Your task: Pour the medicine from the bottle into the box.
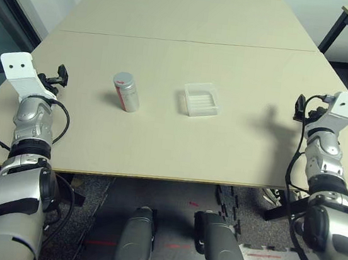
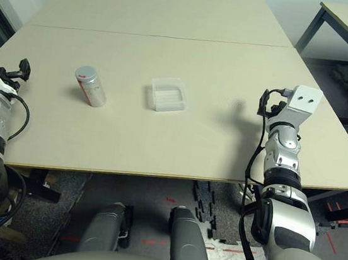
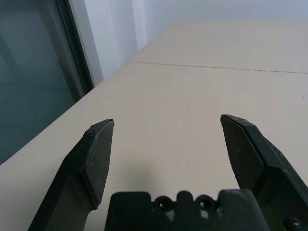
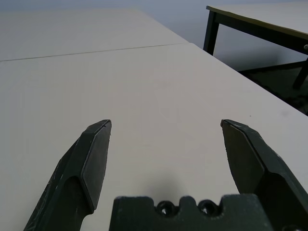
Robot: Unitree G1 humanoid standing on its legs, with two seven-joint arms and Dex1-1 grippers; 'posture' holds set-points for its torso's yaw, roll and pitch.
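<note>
Left gripper (image 3: 166, 144) and right gripper (image 4: 166, 147) were seen spread wide, empty — bottle (image 1: 126, 91) stood upright on table (image 1: 170, 60), well apart from box (image 1: 201, 100).

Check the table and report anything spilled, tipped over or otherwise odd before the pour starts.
Nothing stands out. The bottle stands upright with its cap on, apart from the box, which sits flat to its right. No spill shows on the table. Both pincers, left and right, are open and hold nothing.
</note>
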